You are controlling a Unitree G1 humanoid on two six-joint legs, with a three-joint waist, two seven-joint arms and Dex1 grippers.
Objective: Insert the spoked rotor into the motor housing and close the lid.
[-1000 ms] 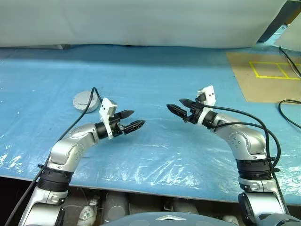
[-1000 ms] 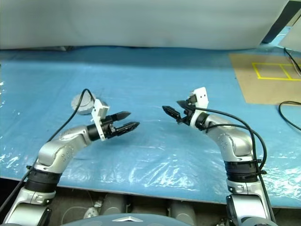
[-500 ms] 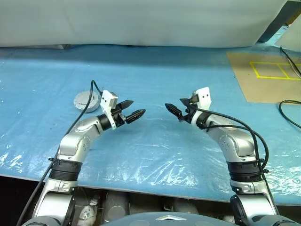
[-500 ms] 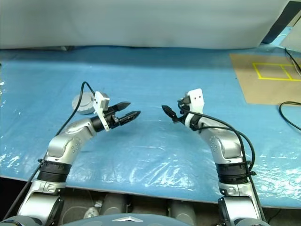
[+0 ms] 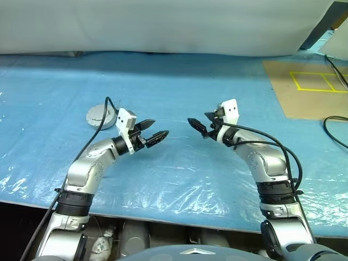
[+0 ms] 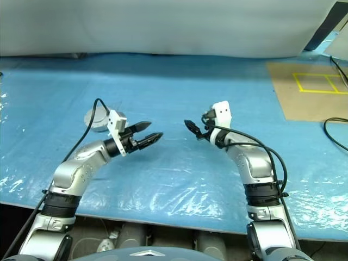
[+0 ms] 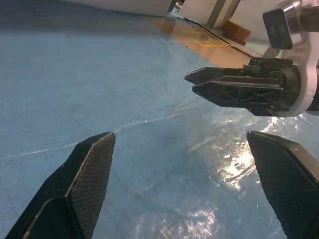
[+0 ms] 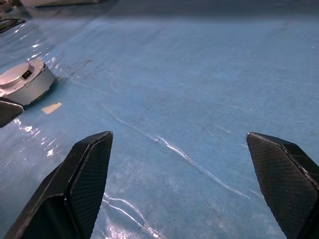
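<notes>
A round silver-grey motor housing (image 8: 37,89) sits on the blue sheet at the left, its lid (image 5: 100,115) lying flat on top with a small dark centre. The spoked rotor is out of view. My left gripper (image 5: 160,127) hovers open and empty just right of the housing, pointing toward the middle. Facing it a short gap away is my right gripper (image 5: 197,118), open and empty too. The left wrist view shows the right gripper's fingers (image 7: 239,87) ahead of the left gripper (image 7: 180,133). The right gripper (image 8: 179,134) looks toward the housing.
The blue plastic-covered table (image 5: 174,179) stretches all around both arms. A brown board with yellow tape lines (image 5: 304,87) lies at the far right, with a black cable (image 5: 333,128) near it. A white backdrop (image 5: 163,24) rises behind. A scrap of tape (image 8: 51,107) lies by the housing.
My right gripper has edged left toward the left gripper. Both elbows have drawn inward. The left gripper has edged slightly toward the back of the table, and both stay open.
</notes>
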